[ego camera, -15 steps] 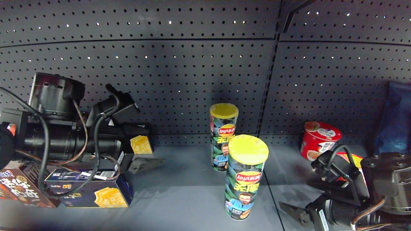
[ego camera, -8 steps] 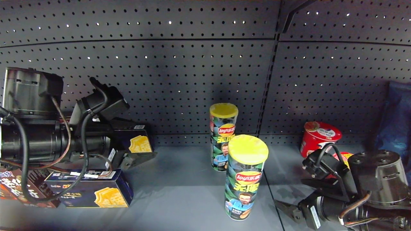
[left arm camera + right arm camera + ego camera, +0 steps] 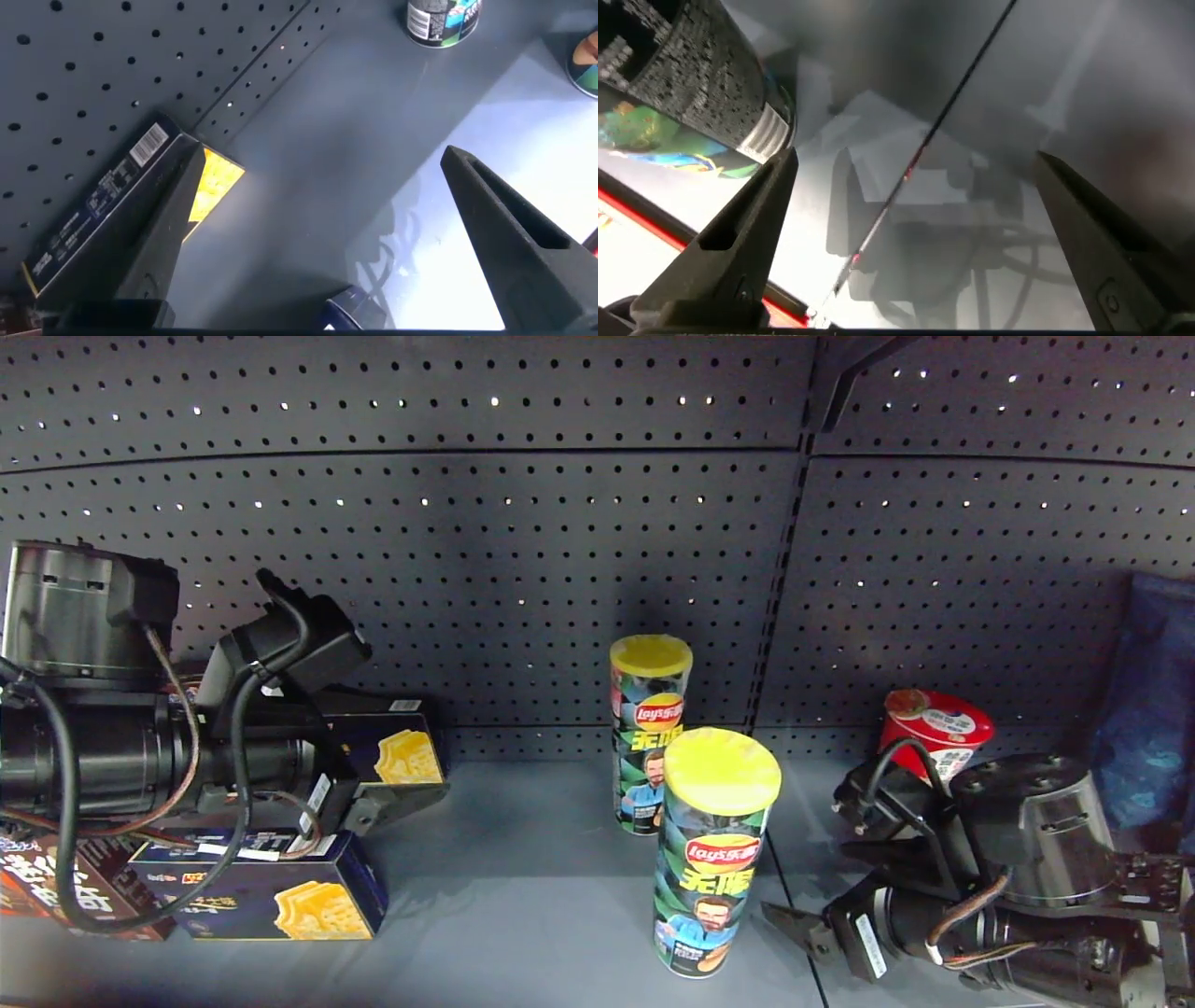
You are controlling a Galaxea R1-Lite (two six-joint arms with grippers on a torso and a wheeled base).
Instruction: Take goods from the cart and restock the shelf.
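Blue biscuit box (image 3: pixel 403 753) stood on the shelf (image 3: pixel 523 868) against the pegboard back (image 3: pixel 523 569), just beside one finger of the left gripper (image 3: pixel 327 247), which we found spread wide and holding nothing. Right gripper (image 3: pixel 910 233) likewise spread, low by the front chip can (image 3: pixel 714 849). We judged the box light, stiff cardboard, crushable; best taken across its narrow flat faces, mid-length

- The left arm (image 3: pixel 140 761) reached out level toward the right, and the left gripper (image 3: pixel 322 233) had its fingers spread wide.
- The right arm (image 3: pixel 1018 896) lay low, pointing left, and the right gripper (image 3: pixel 915 243) likewise gaped.
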